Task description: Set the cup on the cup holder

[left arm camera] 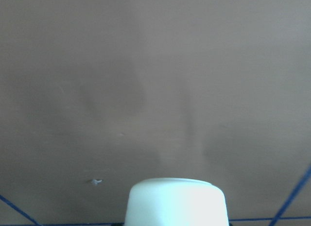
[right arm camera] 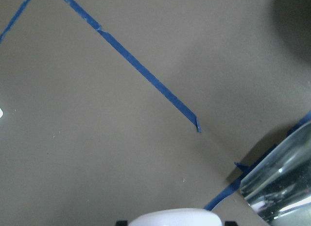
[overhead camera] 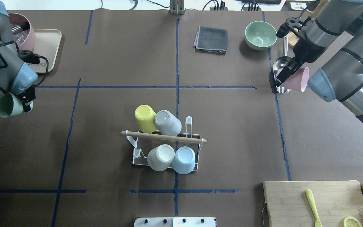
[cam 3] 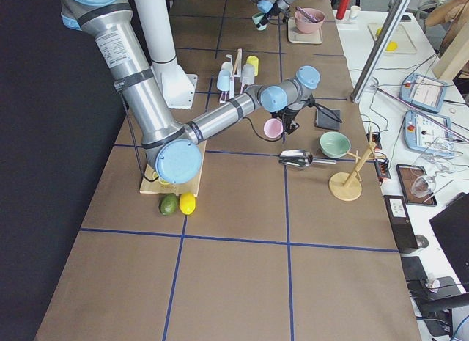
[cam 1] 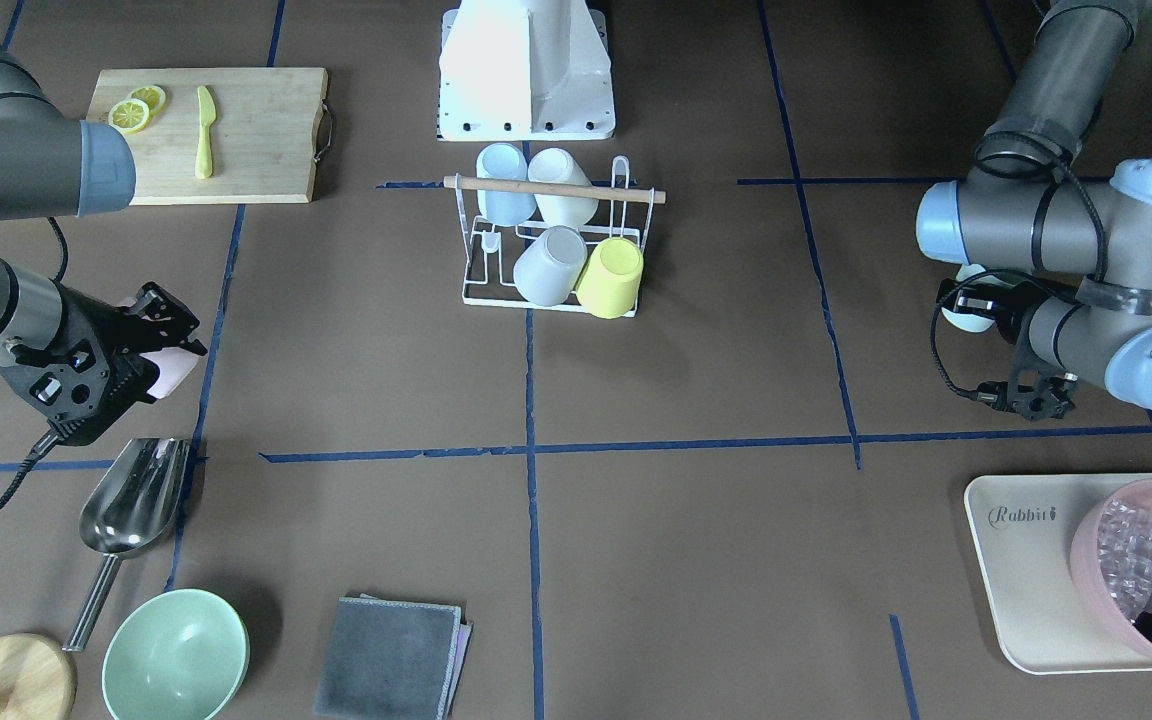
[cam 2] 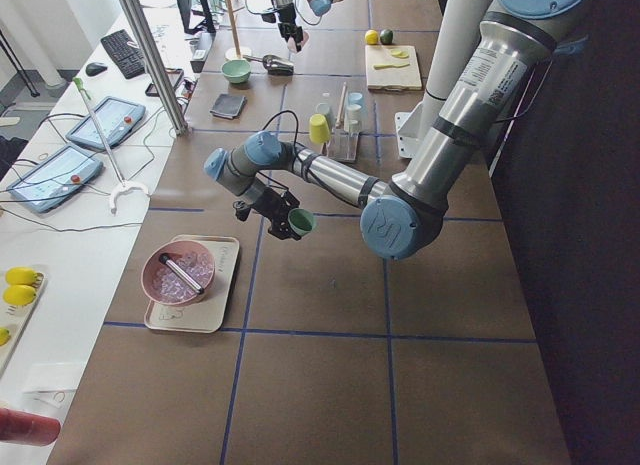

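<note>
Now left jaws grip green cup (overhead camera: 8, 106), right jaws pink cup (overhead camera: 298, 79).

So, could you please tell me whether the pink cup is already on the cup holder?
No, the pink cup is held in the right gripper, well apart from the cup holder.

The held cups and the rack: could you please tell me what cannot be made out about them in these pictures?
- Left wrist view: green cup cut off by the bottom edge; fingers out of frame.
- Overhead view: the left gripper and its hold on that cup, hidden by the arm's wrist.
- Right wrist view: pink cup, only a blurred sliver at the bottom edge.
- Rack: prongs under its four cups, hidden by them in every view.
</note>
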### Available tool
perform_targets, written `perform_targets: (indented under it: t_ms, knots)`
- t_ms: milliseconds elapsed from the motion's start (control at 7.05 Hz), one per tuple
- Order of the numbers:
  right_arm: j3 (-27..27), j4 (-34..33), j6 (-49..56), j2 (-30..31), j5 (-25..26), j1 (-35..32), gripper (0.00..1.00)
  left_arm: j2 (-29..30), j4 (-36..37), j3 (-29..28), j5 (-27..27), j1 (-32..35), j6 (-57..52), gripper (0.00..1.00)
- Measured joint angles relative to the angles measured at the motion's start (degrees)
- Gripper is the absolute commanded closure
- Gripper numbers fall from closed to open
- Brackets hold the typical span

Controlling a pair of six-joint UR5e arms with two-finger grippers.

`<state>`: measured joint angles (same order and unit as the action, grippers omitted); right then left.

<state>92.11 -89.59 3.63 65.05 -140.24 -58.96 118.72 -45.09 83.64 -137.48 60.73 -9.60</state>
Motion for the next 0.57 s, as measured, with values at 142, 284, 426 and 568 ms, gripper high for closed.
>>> perform_targets:
  t_ms: [142, 284, 426, 568]
  knots:
    - [-0.28, 3.71, 0.13, 0.02, 0.03, 0.18, 1.0, -0.03, -3.64, 3.95, 0.03, 0.7, 0.09, 0.93]
    - [-0.47, 7.41, 0.53, -0.18, 0.07, 0.28, 1.0, -0.02, -8.13, 7.07, 0.07, 1.13, 0.11, 0.93]
    - [-1.16, 12.02, 1.61, -0.32, 0.07, 0.29, 1.0, 0.0, -13.22, 9.08, 0.08, 1.29, 0.04, 0.93]
    - [-2.01, 15.7, 2.33, -0.8, 0.04, 0.33, 1.0, -0.09, -18.45, 10.02, 0.03, 1.02, 0.16, 0.94]
